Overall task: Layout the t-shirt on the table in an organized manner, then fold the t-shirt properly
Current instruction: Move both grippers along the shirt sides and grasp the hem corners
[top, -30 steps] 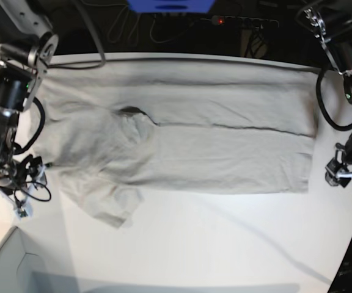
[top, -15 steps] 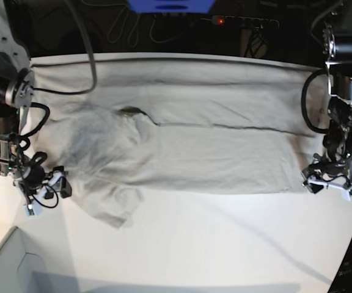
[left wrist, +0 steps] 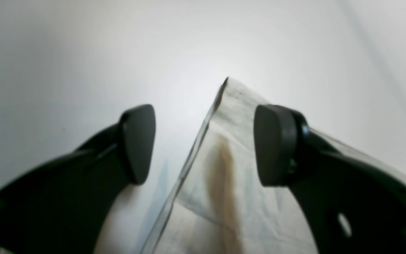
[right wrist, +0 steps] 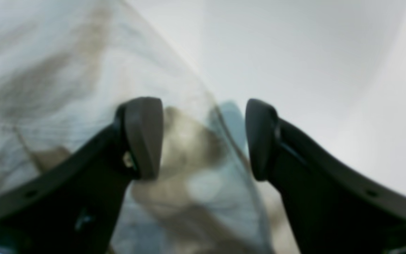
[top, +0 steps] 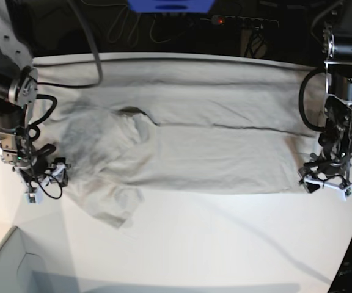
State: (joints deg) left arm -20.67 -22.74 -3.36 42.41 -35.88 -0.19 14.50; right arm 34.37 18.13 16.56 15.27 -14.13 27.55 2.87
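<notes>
While spread, both arms (top: pixel 338 122) hang low.

The t-shirt (top: pixel 182 143) lies spread across the table (top: pixel 225 244) — left gripper (top: pixel 326 181) and right gripper (top: pixel 44 177) low at opposite ends.

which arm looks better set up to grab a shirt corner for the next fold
Probably the left. The left gripper is open with the t-shirt hem corner lying flat and crisp between its fingers. The right gripper, also open, sits over rumpled, blurred sleeve fabric, a less defined edge to pinch.
</notes>
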